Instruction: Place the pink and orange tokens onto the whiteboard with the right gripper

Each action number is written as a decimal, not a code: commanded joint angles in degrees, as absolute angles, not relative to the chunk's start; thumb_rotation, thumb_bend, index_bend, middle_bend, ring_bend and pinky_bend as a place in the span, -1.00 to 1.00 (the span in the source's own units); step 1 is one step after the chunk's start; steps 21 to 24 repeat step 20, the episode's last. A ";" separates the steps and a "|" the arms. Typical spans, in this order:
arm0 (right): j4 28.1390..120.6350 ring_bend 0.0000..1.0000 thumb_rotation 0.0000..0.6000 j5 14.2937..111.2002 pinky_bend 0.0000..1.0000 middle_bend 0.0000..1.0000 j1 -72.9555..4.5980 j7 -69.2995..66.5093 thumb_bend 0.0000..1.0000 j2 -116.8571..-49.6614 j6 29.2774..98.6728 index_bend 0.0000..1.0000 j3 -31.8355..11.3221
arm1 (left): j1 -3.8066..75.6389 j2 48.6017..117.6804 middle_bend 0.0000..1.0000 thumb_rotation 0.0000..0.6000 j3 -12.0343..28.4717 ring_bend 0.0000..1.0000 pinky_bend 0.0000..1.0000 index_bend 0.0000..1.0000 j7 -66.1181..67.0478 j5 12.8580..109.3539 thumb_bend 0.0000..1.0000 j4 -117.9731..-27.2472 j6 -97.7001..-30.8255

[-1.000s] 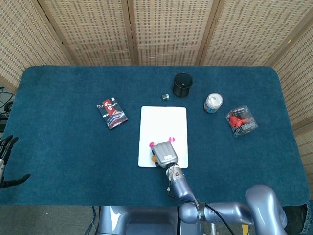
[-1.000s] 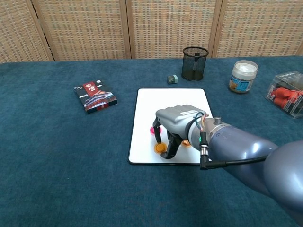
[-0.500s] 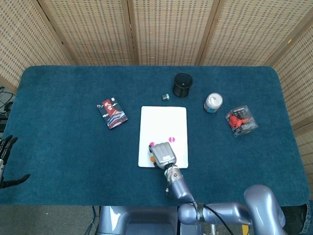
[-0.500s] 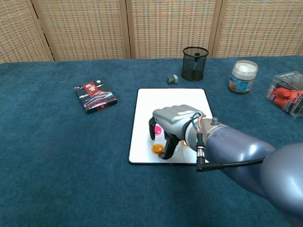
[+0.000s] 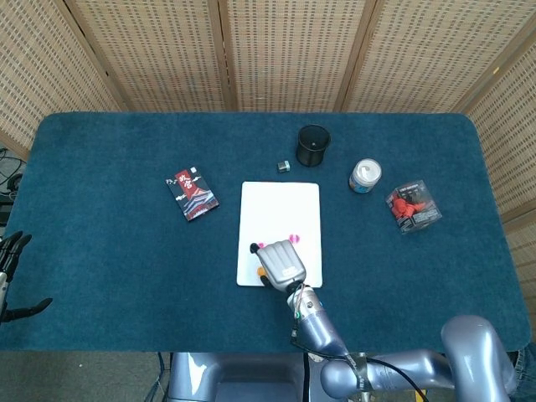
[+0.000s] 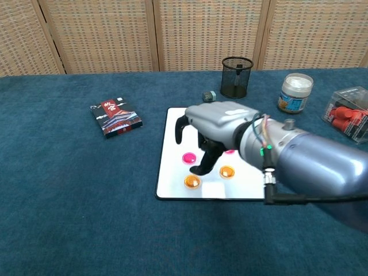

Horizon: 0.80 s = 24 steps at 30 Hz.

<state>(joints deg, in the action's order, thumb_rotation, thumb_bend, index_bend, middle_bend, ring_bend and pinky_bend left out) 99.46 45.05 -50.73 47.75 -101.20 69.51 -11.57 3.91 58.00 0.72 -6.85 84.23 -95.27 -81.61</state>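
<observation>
A dark blue cloth-covered table [image 5: 109, 251] is standing before woven wicker screens.

At the far left edge of the head view, the left hand [image 5: 10, 276] is raised beside the table, fingers apart, holding nothing.

Next along, a red-and-black card box [image 6: 115, 117] is lying flat on the cloth, well apart from the whiteboard [image 6: 172, 149].

Compared with a second ago, the right hand [image 6: 215, 131] has lifted off the board; it was then bearing down with dark fingertips at the near orange token, and it is now hanging above the board's front part. Both orange tokens and one pink token, partly hidden earlier, are now showing clearly in the chest view.

On the whiteboard, the pink token [image 6: 188, 157] is lying left of centre, with the near orange token [image 6: 191, 181] close to the front edge below it. The second orange token [image 6: 227, 171] is lying to its right. A second pink token [image 6: 230, 151] is showing only as a sliver behind the hand. All are sitting on the white surface, apart from the fingers.

The right hand's fingers [image 6: 201, 168] are curling downward loosely, spread, gripping nothing and touching no token.

Behind the board, a small grey cube [image 6: 209, 96] and a black mesh cup [image 6: 236, 77] are standing. Further right are a white-lidded jar [image 6: 296, 92] and a clear box of red items [image 6: 348, 120].
</observation>
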 commanded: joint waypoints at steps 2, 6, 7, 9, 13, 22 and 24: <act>107.53 0.98 1.00 56.85 1.00 0.79 -44.19 40.53 -0.38 -90.21 75.08 -0.40 -7.07 | 3.67 57.93 -1.00 1.00 0.55 -1.00 -1.00 -1.00 -7.03 84.77 -1.00 -95.36 -82.18; 107.55 0.45 1.00 68.90 0.88 0.28 -37.25 28.96 -0.50 -80.20 80.26 -0.40 -2.63 | 3.20 57.87 -1.00 1.00 0.40 -1.00 -1.00 -1.00 -7.09 85.55 -1.00 -95.58 -83.36; 106.58 0.29 1.00 71.01 0.77 0.14 -35.65 26.51 -0.57 -78.18 81.61 -0.40 -1.64 | 3.08 57.90 -1.00 1.00 0.37 -1.00 -1.00 -1.00 -7.02 85.69 -1.00 -95.64 -83.62; 103.82 -0.26 1.00 74.25 0.29 -0.27 -32.10 20.95 -0.84 -74.21 84.26 -0.48 0.27 | 2.85 57.97 -1.00 1.00 0.29 -1.00 -1.00 -1.00 -6.67 85.97 -1.00 -95.78 -84.13; 99.24 -0.96 1.00 76.16 -0.52 -0.93 -26.23 10.72 -1.00 -68.98 86.89 -0.84 2.77 | 2.51 58.23 -1.00 1.00 0.54 -1.00 -1.00 -1.00 -5.52 85.65 -1.00 -96.23 -84.91; 91.95 -1.00 1.00 80.94 -0.94 -1.00 -17.44 -1.09 -1.00 -66.85 93.94 -1.00 4.55 | 1.62 58.28 -1.00 1.00 1.86 -1.00 -1.00 -1.00 -4.02 84.14 -1.00 -99.24 -87.29; 91.95 -1.00 1.00 80.94 -0.94 -1.00 -17.44 -1.09 -1.00 -66.85 93.94 -1.00 4.55 | 1.62 58.28 -1.00 1.00 1.86 -1.00 -1.00 -1.00 -4.02 84.14 -1.00 -99.24 -87.29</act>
